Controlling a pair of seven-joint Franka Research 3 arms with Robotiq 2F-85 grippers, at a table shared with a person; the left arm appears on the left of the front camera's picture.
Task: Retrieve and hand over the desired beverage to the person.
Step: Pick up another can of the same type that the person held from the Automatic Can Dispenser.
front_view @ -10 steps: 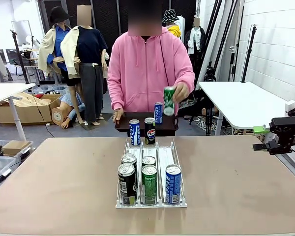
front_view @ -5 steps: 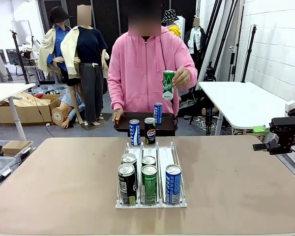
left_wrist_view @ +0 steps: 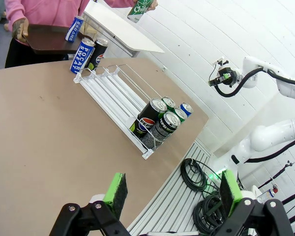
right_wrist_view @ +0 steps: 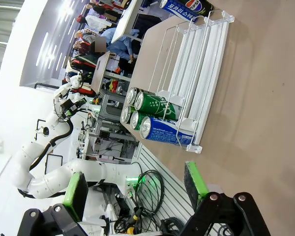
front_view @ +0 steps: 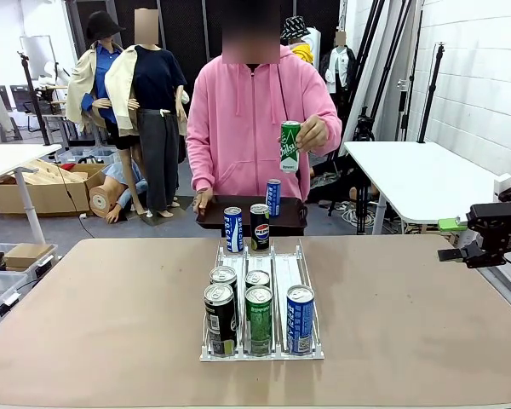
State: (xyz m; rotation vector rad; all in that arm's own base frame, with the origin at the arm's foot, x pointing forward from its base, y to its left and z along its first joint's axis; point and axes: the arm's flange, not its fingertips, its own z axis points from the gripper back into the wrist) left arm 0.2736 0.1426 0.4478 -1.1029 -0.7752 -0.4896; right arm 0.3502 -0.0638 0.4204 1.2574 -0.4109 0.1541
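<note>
— since the rack (front_view: 287, 273) on the table (front_view: 85, 307) is our reference mark, where is the beverage and how does it look?
— green can (front_view: 290, 146), white lettering, upright. it is well beyond the rack's far end and above it, at chest height of the person (front_view: 251, 128) in the pink hooded sweatshirt.
— the hand on it?
— the person's left hand (front_view: 312, 135) is wrapped round the can's side, fingers curled, holding it clear of everything else. the person's right hand (front_view: 203, 201) grips a dark tray (front_view: 291, 213) just past the rack, with a blue can (front_view: 274, 196) standing on it.
— grippers?
— left gripper (left_wrist_view: 172, 194) and right gripper (front_view: 447, 240): jaws spread wide, nothing between them, both well apart from the rack.
</note>
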